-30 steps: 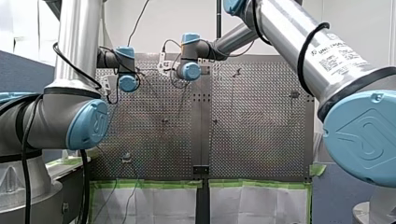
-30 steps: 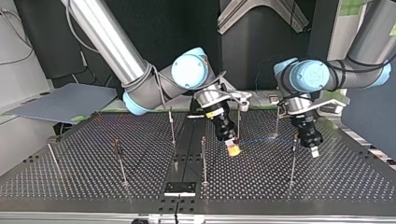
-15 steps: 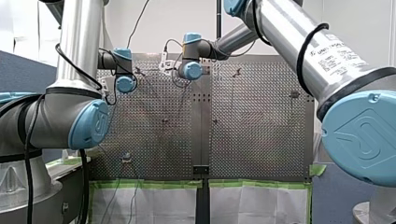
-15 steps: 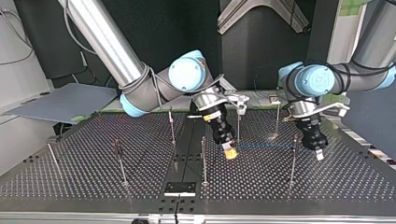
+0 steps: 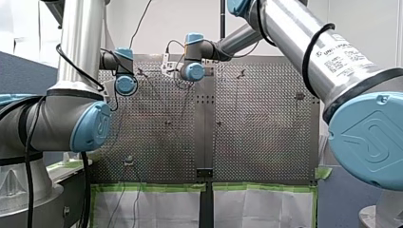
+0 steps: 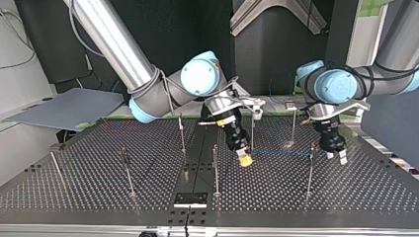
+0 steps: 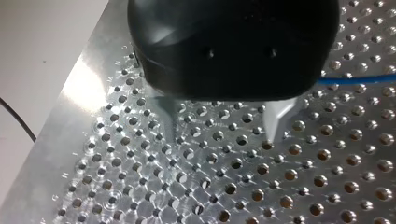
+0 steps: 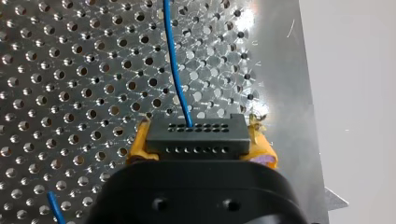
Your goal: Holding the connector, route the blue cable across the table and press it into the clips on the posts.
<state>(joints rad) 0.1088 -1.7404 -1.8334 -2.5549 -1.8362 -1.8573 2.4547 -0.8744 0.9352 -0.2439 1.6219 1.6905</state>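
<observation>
nearby, a post (image 6: 215, 165) beside the gripped connector (image 8: 196, 137)

Front view bright, white wall (image 5: 366, 19) lit behind. Top view darker, black backdrop (image 6: 188, 24); table (image 6: 296, 197) shows soft shine; blue cable (image 6: 279, 152) faint, hard for me to see. 2 wrist views: strong white glare on table metal.

My work surface is a perforated metal table (image 6: 74, 187); a central strip (image 6: 198, 148) divides it in the top view; thin posts (image 6: 128, 173) stand upright on it, on both sides of that strip; a black plate (image 6: 190, 199) lies flat at the strip's near end.
</observation>
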